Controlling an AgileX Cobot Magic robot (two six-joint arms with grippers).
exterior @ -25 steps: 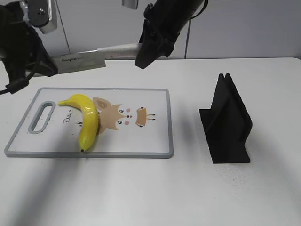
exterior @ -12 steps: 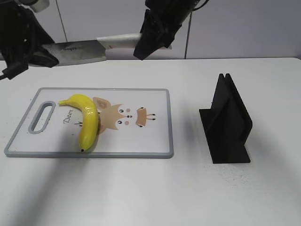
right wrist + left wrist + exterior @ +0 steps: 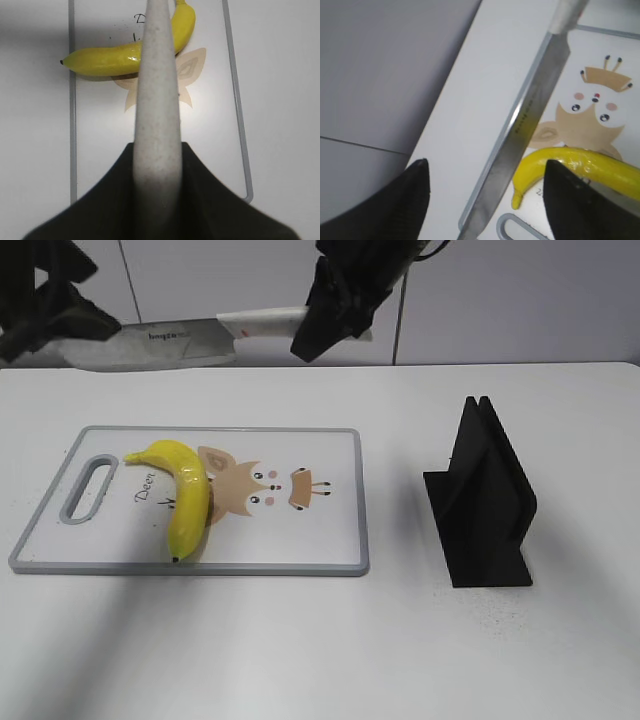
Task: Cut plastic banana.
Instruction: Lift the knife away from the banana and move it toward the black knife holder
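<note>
The banana (image 3: pixel 183 496) lay on the left half of the cutting board (image 3: pixel 300 550), lower left of the exterior frame, its stem toward the board's handle slot (image 3: pixel 88 487) and its dark tip near the front edge. Glossy and hard-looking, it was probably light, stiff and slippery — likely to roll or skid under a blade unless pinned. The thick middle of the curve looked the best place to steady it (the tapered ends would give little purchase), with the cut made to one side of that hold.

Above the board's far edge, at the top of the frame, the knife (image 3: pixel 165 343) hung level in the air, its pale handle clamped in the right gripper (image 3: pixel 335 310); the right wrist view showed the dark jaws closed around that handle. The left gripper (image 3: pixel 485 200) sat at the upper left with its fingers (image 3: pixel 412 200) spread wide — the blade ran between them, apparently untouched. A black stand (image 3: pixel 485 500) stood well apart at the right, on the white table (image 3: pixel 330 650).
</note>
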